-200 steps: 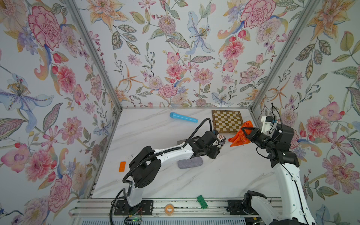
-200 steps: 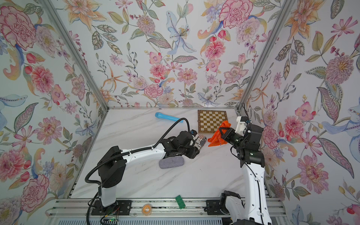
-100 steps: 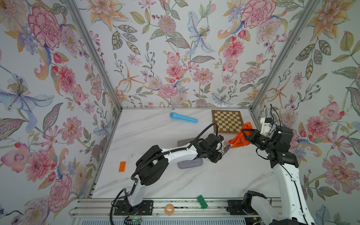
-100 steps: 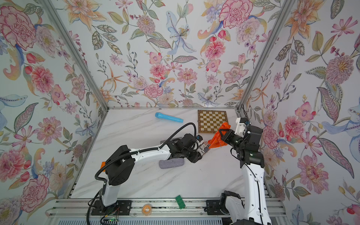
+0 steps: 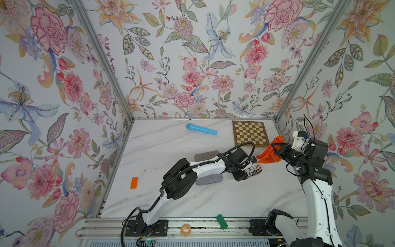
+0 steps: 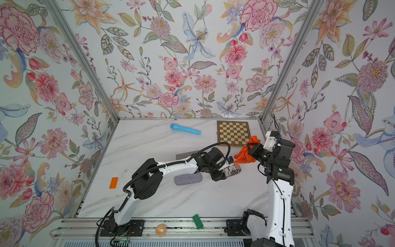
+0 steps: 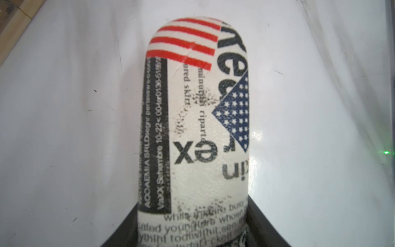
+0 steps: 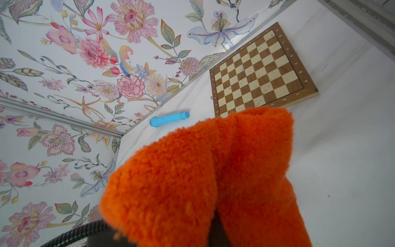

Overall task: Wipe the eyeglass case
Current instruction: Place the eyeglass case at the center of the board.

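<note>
My left gripper (image 5: 248,172) is squeezed tight on the eyeglass case (image 5: 255,170). The case sticks out over the white bench (image 5: 213,198), in front of the chessboard (image 5: 250,133). My right gripper (image 5: 275,150) is squeezed tight on the orange cloth (image 5: 266,155), just beside the case's tip.

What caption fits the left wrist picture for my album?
The left tool grips a white, newspaper-print eyeglass case with red stripes.

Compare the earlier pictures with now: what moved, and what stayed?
The left gripper, still shut on the printed eyeglass case, carried it rightward and nearer the front, close to the orange cloth. The right gripper keeps holding the cloth; grey pouch, chessboard and blue tube unmoved.
</note>
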You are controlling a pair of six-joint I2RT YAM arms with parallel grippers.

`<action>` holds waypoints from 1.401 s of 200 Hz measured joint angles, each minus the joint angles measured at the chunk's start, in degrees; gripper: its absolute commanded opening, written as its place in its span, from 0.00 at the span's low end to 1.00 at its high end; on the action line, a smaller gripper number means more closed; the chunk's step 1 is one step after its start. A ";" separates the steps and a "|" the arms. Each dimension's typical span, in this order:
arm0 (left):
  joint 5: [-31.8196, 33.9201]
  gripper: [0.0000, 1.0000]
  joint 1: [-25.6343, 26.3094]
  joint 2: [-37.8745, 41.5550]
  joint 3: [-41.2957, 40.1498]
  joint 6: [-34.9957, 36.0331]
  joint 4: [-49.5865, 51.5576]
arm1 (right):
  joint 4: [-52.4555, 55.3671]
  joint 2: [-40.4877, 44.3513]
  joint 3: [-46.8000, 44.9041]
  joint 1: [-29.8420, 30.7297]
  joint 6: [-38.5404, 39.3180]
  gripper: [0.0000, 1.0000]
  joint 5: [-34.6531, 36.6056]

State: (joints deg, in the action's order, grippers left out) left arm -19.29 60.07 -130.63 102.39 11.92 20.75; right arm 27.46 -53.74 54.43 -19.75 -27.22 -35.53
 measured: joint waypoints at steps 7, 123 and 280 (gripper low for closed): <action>0.00 0.41 0.00 -0.61 0.55 1.16 0.44 | 0.15 0.00 0.00 -0.35 0.00 0.00 0.02; -0.20 0.70 0.09 -6.45 6.51 8.50 3.69 | 0.33 1.92 0.00 -1.73 -0.70 0.00 0.02; 0.20 0.98 -11.32 32.89 -23.32 4.37 -7.72 | -3.23 2.82 1.18 9.94 -5.86 0.00 0.76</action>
State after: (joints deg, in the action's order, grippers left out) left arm -19.09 48.75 -97.73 79.07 16.29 13.04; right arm 24.23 -50.92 55.61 -9.80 -33.08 -34.76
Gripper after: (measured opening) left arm 0.989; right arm 0.089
